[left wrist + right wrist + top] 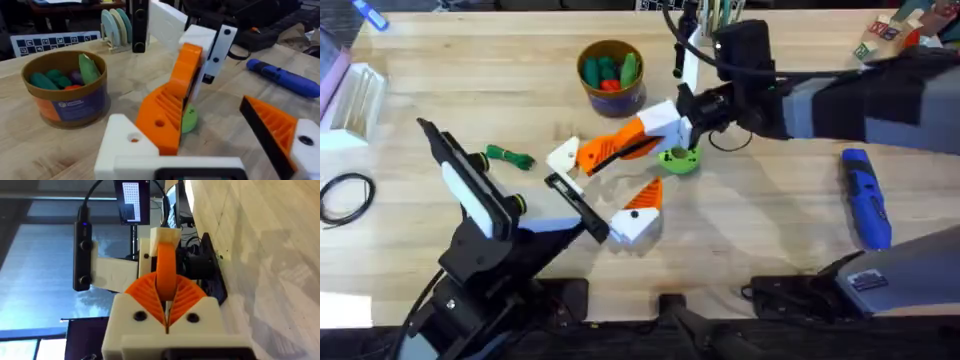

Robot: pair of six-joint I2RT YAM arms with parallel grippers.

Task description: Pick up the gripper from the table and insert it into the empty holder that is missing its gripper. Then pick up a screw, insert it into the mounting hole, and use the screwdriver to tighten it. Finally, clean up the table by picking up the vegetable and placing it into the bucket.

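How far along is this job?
Nothing looks finished. In hand: the right gripper is shut on the bare orange plastic wedge, against the white blocky holder. Not in hand: the blue cylindrical screwdriver; the thin green toy vegetable in the round tan bucket.

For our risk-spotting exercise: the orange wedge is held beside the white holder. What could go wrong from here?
1. The orange wedge, pinched at one end by the right tool, hangs tilted beside the holder; it may jam or twist loose.
2. The green disc lies just beneath and could get knocked.
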